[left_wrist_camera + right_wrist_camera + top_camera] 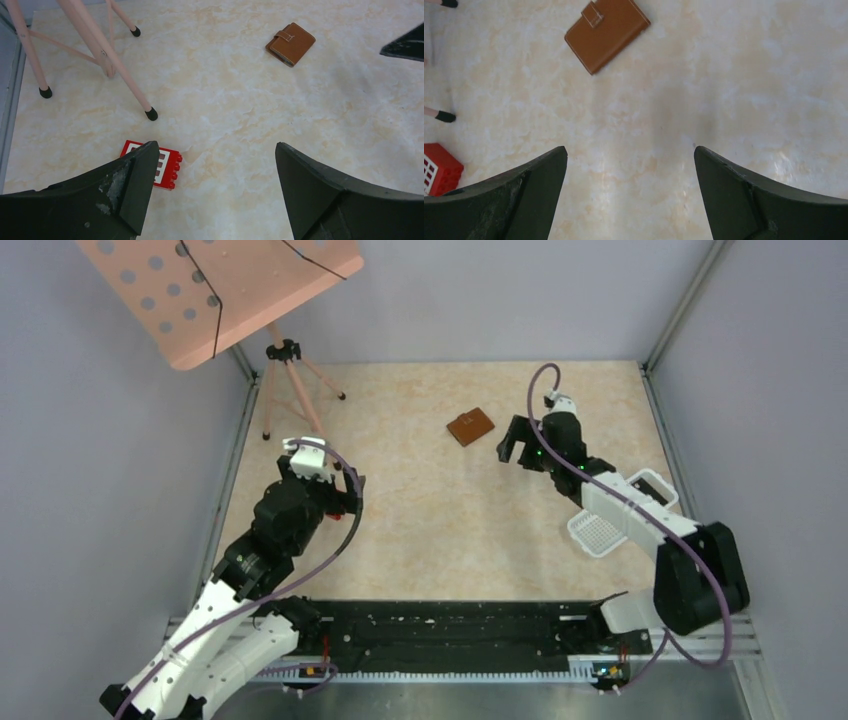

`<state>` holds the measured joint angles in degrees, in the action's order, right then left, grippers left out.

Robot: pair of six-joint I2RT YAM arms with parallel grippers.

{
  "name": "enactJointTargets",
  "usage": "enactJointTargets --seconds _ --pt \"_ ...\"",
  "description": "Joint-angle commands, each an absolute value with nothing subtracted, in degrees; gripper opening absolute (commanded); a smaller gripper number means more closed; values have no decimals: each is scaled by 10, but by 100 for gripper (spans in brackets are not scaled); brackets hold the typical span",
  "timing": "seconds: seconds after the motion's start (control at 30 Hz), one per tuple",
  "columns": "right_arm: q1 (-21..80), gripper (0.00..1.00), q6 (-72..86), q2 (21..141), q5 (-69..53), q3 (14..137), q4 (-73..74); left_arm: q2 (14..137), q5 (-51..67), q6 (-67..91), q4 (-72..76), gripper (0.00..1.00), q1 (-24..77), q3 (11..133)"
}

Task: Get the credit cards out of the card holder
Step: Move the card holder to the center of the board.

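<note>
Closed card holder flat near the table's far edge, right gripper spread wide near it, left gripper spread wide above a red block

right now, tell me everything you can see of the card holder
The card holder is a small flat brown wallet, leather-like, with paler edging along its sides. It is folded shut, a short strap fastened over one edge. It lies flat and skewed on the marbled beige table, toward the far side. Nothing but the table touches it; no cards show.
</note>
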<state>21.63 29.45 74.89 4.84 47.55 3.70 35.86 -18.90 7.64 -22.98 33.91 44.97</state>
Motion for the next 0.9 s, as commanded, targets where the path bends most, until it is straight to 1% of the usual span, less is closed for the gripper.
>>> enactJointTargets --seconds 0.0,0.13,0.27,0.43,0.53,0.7,0.87 --pt "210 97 221 865 24 594 -27 357 -164 96 -204 92 342 454" --pt "189 94 212 980 -40 674 -26 359 -162 95 -205 91 342 457" --pt "171 85 212 1092 -81 769 -3 355 -170 96 -207 91 342 454" --pt "165 75 212 1192 -102 864 14 349 -175 91 -204 91 343 448" --pt "161 71 193 1243 -96 926 41 350 -177 89 -205 91 344 447" --pt "150 70 161 1303 -98 998 69 352 -183 83 -203 91 346 444" --pt "148 62 144 1339 -152 1036 89 365 -182 80 -201 91 347 444"
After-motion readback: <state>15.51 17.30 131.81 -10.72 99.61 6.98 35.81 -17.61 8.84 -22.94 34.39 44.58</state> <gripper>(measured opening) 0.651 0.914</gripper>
